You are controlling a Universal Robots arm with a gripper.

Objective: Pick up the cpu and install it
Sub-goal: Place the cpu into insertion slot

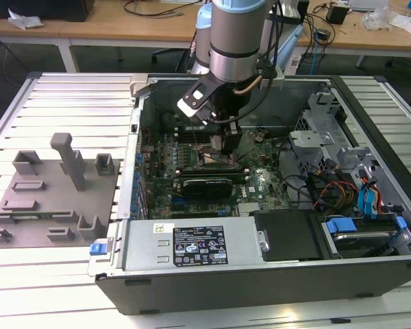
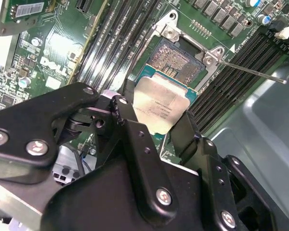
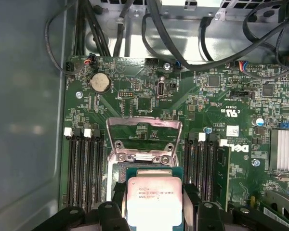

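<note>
In the first wrist view the cpu (image 3: 154, 199) runs off the picture's edge, so 1 side is cut off. In the second wrist view the black end effector (image 2: 152, 114) covers some of the cpu's edge and part of the socket (image 2: 176, 60). In the exterior view the arm (image 1: 236, 34) blocks at most part of the socket.

Bright, even light; glare whitens the cpu (image 3: 154, 202) top; shadows soft.

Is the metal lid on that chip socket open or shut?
Open. The socket's metal frame is swung up, bare contacts show beneath, and the gripper holds the cpu over part of the socket.
</note>
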